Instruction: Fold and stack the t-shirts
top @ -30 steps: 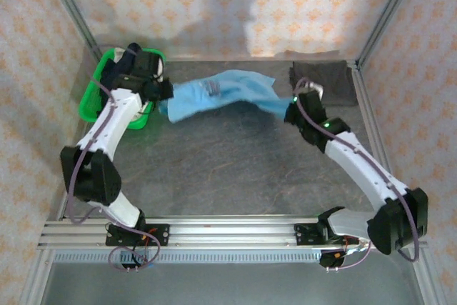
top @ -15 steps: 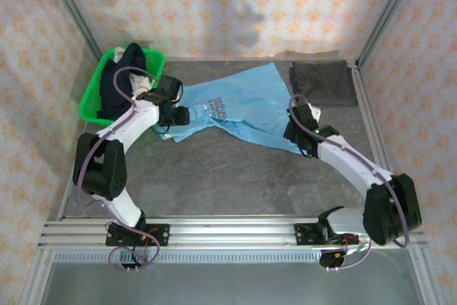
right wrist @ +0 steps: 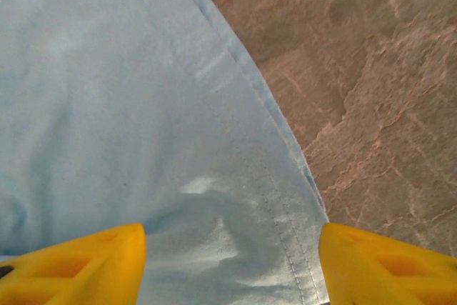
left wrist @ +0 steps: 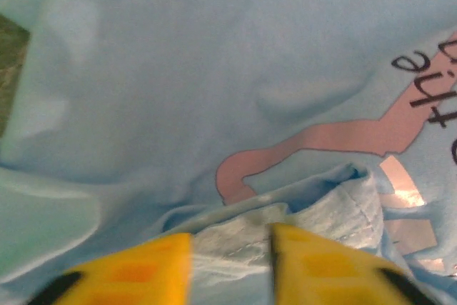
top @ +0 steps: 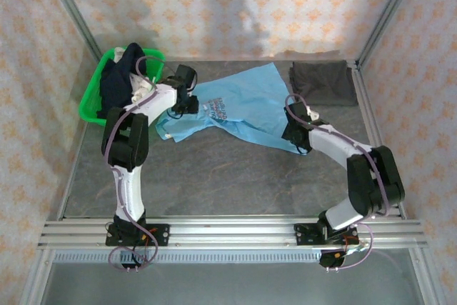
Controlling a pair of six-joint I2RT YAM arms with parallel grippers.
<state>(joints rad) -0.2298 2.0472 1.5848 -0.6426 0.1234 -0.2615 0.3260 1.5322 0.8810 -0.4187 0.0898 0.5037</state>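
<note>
You've laid the blue shirt (top: 239,101) flat, just right of the basket (top: 90,98). The right gripper (right wrist: 232,237) has let go, jaws wide over the hem. The left gripper (left wrist: 232,237) is closing on a collar fold, narrow. Folding can start.

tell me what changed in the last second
The light blue t-shirt, stretched in the air between both arms, came down and lies spread on the table. The right pincer opened and let go; the left pincer is closing on a fold of it. Green basket and folded dark grey t-shirt stayed.
</note>
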